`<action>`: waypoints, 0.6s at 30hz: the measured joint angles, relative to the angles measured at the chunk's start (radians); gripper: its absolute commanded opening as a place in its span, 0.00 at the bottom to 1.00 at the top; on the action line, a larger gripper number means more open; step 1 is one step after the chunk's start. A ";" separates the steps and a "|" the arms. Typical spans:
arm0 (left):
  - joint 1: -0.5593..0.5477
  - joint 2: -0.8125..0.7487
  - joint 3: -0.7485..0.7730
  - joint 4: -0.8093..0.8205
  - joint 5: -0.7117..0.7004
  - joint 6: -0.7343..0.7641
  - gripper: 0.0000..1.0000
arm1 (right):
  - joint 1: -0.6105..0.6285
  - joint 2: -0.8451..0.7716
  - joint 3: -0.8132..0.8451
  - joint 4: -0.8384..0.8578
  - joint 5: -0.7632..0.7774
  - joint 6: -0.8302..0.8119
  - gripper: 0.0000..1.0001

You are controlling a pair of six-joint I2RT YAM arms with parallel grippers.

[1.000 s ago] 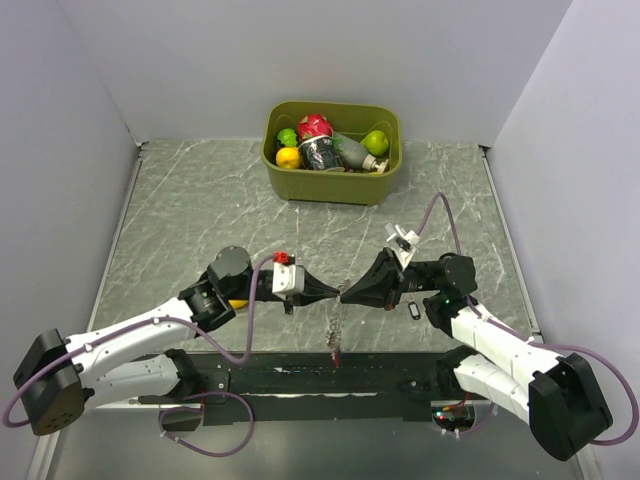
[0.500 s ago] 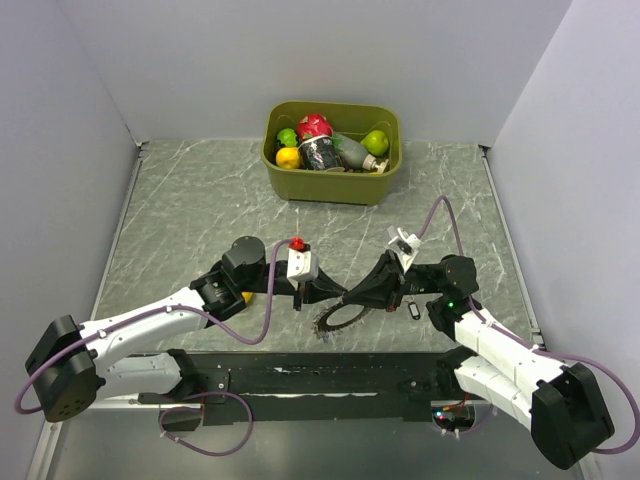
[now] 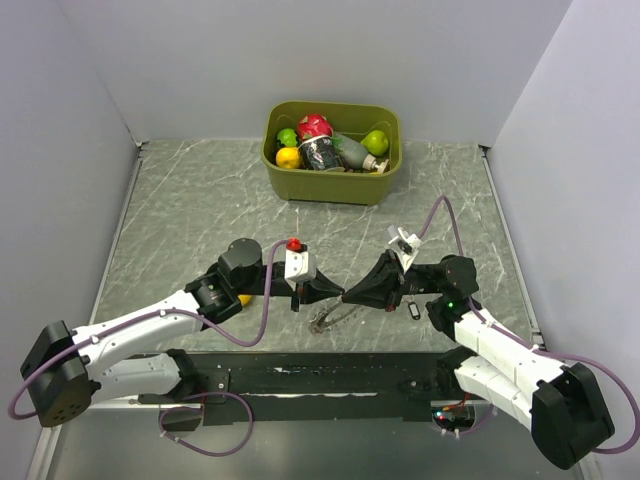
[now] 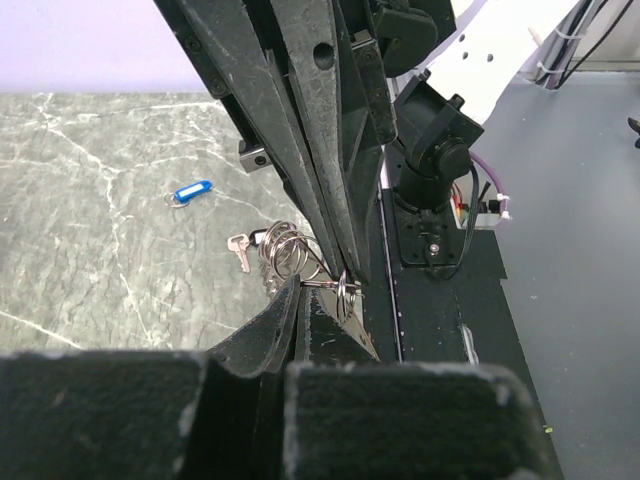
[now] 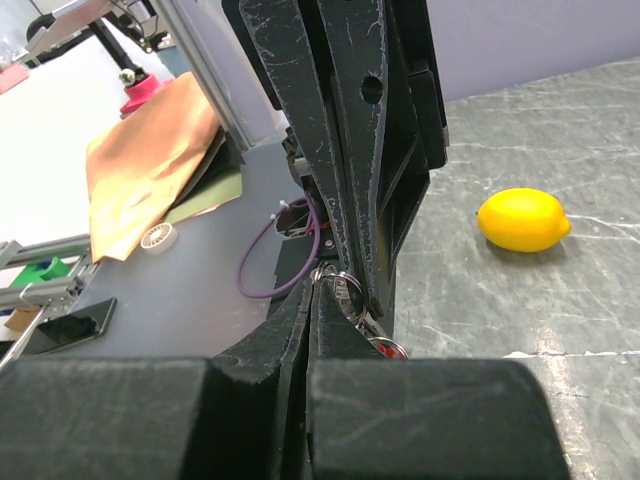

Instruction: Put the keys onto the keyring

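Left arm comes in from the near-left corner, and a lemon (image 3: 241, 298) sits on the table (image 3: 190, 220) half hidden under its forearm. Left hand (image 3: 328, 290) has its fingers pressed together, pinching the keyring (image 3: 335, 318) wire at the very tip. Keyring hangs from that pinch point over the near-centre of the table, tilted almost edge-on. Can't tell if its low edge touches the surface. Right hand (image 3: 352, 293) meets the left tip to tip, also pressed together on the same ring coils. Left wrist view shows a small silver key (image 4: 238, 250) right against the coils, probably already on. A red bit low in the right wrist view may be another, too cropped to say. Blue key (image 3: 413, 312) lies loose on the table just right of the right hand, by its wrist. My read: the ring is held between both hands and threading isn't finished. Next move needs one hand to keep the ring while the other lets go, drops onto the blue key and brings its hole to the ring's split end. Room: open table to the left and on the far side up to the green bin (image 3: 385, 185). The base plate (image 3: 330, 372) and right wall are close, so approach from above.
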 measured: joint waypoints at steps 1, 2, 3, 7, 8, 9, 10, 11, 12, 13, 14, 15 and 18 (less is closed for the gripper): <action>0.000 -0.001 0.000 -0.002 -0.003 0.000 0.01 | 0.000 0.000 0.000 0.000 0.002 0.000 0.00; 0.000 -0.003 -0.001 -0.004 -0.006 0.000 0.01 | 0.000 0.000 0.000 -0.001 0.003 0.000 0.00; -0.001 -0.004 -0.001 -0.005 -0.009 0.000 0.01 | 0.000 0.000 0.000 -0.001 0.005 0.000 0.00; -0.001 -0.016 -0.011 -0.006 -0.027 0.004 0.01 | 0.000 0.000 0.000 -0.004 0.021 -0.004 0.00; -0.001 -0.022 -0.016 -0.005 -0.033 0.005 0.01 | 0.000 0.000 0.000 -0.006 0.025 -0.004 0.00; -0.001 -0.029 -0.024 -0.004 -0.040 0.006 0.01 | 0.000 0.000 0.000 -0.008 0.028 -0.004 0.00; -0.001 -0.036 -0.032 -0.003 -0.045 0.008 0.01 | 0.000 0.000 0.000 -0.008 0.031 -0.003 0.00; -0.001 -0.043 -0.039 -0.003 -0.052 0.008 0.01 | 0.000 0.000 -0.001 -0.009 0.036 -0.003 0.00; -0.001 -0.049 -0.045 -0.003 -0.059 0.009 0.01 | 0.000 0.000 -0.001 -0.009 0.040 -0.001 0.00; 0.000 -0.056 -0.052 -0.003 -0.062 0.009 0.01 | 0.000 0.000 -0.002 -0.010 0.046 0.001 0.00; -0.001 -0.065 -0.061 -0.002 -0.068 0.009 0.01 | 0.000 0.000 -0.002 -0.011 0.049 0.002 0.00; -0.001 -0.074 -0.070 -0.002 -0.071 0.009 0.01 | 0.000 0.000 -0.002 -0.011 0.054 0.003 0.00; -0.001 -0.100 -0.089 -0.002 -0.085 0.009 0.01 | 0.003 0.000 -0.002 -0.015 0.070 0.005 0.00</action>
